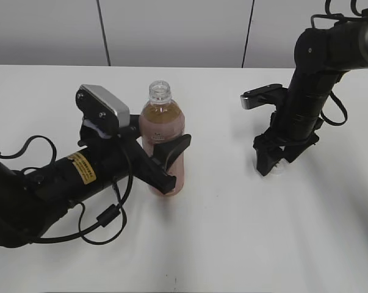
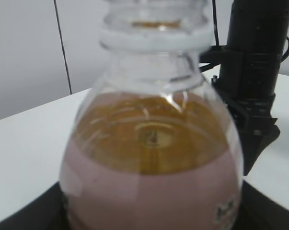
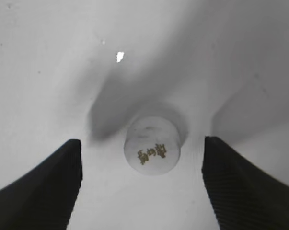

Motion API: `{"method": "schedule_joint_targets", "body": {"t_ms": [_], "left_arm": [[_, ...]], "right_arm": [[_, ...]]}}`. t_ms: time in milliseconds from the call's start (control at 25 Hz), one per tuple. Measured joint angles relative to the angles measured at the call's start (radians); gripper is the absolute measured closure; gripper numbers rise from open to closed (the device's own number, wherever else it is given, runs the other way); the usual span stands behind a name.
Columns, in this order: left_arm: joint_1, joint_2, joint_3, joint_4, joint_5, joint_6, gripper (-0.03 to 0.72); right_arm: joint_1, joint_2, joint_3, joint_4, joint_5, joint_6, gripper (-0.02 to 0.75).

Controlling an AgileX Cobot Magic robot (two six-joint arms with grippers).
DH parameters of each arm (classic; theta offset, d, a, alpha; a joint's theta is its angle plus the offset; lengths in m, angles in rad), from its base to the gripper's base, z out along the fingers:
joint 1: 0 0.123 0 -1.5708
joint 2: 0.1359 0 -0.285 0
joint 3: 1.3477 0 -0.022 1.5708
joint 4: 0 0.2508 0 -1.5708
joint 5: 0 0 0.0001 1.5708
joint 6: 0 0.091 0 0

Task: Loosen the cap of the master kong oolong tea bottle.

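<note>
The master kong oolong tea bottle (image 1: 162,137) stands upright on the white table, amber tea inside, pink label round it, its mouth uncapped. My left gripper (image 1: 162,160) is shut on the bottle's body; the bottle fills the left wrist view (image 2: 151,163). The white cap (image 3: 151,145), with a small dark logo on top, lies on the table between the spread fingers of my right gripper (image 3: 142,179), which is open and points straight down. In the exterior view the cap (image 1: 278,168) shows just under the right gripper (image 1: 274,163).
The white table (image 1: 232,238) runs to a pale wall at the back. The right arm (image 2: 252,62) stands behind the bottle in the left wrist view. Cables (image 1: 104,220) loop beside the left arm.
</note>
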Motion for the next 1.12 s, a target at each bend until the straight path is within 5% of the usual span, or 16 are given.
{"method": "schedule_joint_targets", "body": {"t_ms": [520,1120], "left_arm": [[0.000,-0.007,0.118,-0.008,-0.015,0.000,0.134],[0.000,-0.210,0.354,-0.249,-0.014,-0.019,0.129]], "right_arm": [[0.000,-0.095,0.000,0.026,0.046,0.033,0.148],[0.000,-0.286,0.000,0.031,0.207,0.138,0.150]]}}
